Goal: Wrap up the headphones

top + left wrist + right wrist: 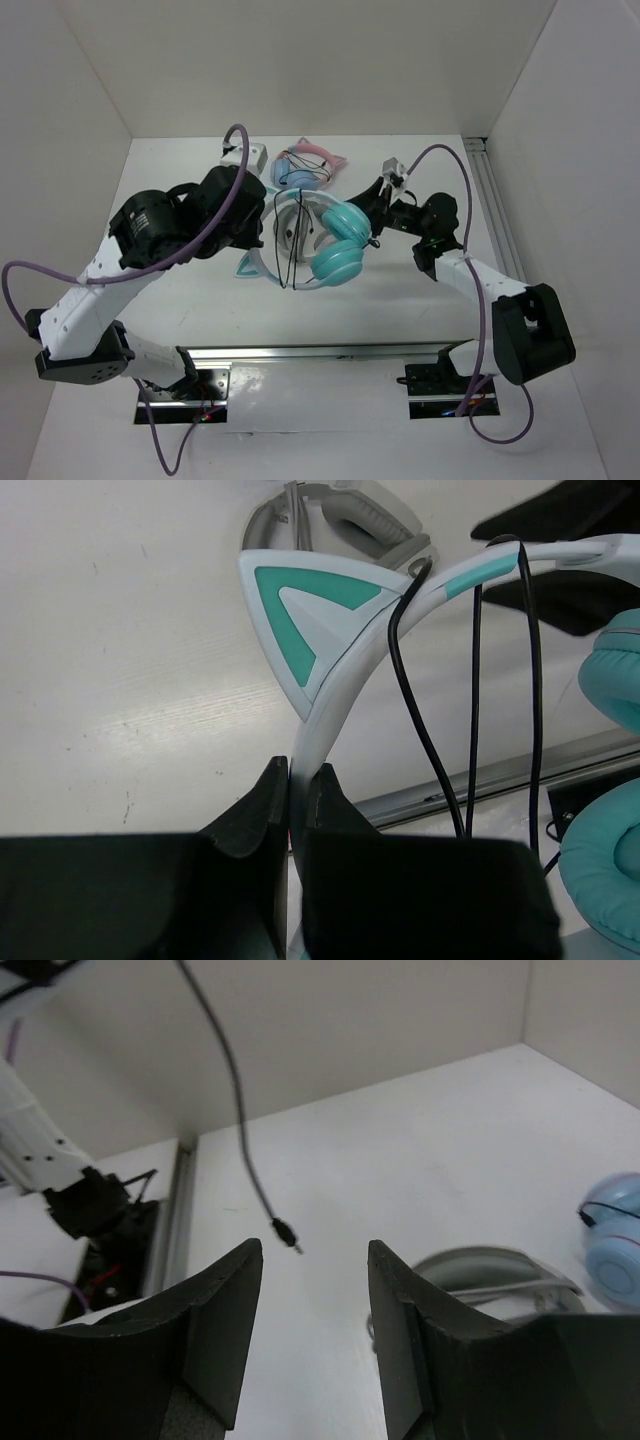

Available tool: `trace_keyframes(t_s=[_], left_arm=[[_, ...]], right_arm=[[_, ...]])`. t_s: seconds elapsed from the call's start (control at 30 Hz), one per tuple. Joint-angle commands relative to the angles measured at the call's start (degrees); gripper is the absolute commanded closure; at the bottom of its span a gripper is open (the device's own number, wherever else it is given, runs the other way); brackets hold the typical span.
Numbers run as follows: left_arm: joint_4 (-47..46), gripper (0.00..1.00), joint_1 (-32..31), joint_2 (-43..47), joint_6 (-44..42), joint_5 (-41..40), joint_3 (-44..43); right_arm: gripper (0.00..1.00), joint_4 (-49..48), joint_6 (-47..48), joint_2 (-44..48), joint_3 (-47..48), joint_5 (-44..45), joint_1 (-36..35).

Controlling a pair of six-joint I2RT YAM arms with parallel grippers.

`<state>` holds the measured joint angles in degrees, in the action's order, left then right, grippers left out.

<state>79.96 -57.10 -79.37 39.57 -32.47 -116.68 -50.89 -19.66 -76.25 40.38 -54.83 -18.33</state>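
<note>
The teal headphones (335,250) with a white headband (283,212) and teal cat ears are held up over the table's middle. My left gripper (263,235) is shut on the headband (335,695), just below a cat ear (305,610). The thin black cable (472,690) hangs in loops over the headband. The teal ear cups (610,870) show at the right of the left wrist view. My right gripper (376,200) is open and empty beside the ear cups. The cable's plug (286,1233) dangles in the air ahead of its jaws (315,1255).
Blue-and-pink cat-ear headphones (305,165) lie at the back centre. Grey-white headphones (245,155) lie in front of them, and show in the right wrist view (490,1268). A metal rail (320,352) runs along the near edge. White walls enclose the table.
</note>
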Motion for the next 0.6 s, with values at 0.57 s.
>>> trace_keyframes(t_s=[0.57], left_arm=[[-11.15, 1.0, 9.9, -2.02, -2.48, 12.95, -3.47]], right_arm=[[0.42, -35.5, -14.36, -9.71, -2.32, 9.29, -8.3]])
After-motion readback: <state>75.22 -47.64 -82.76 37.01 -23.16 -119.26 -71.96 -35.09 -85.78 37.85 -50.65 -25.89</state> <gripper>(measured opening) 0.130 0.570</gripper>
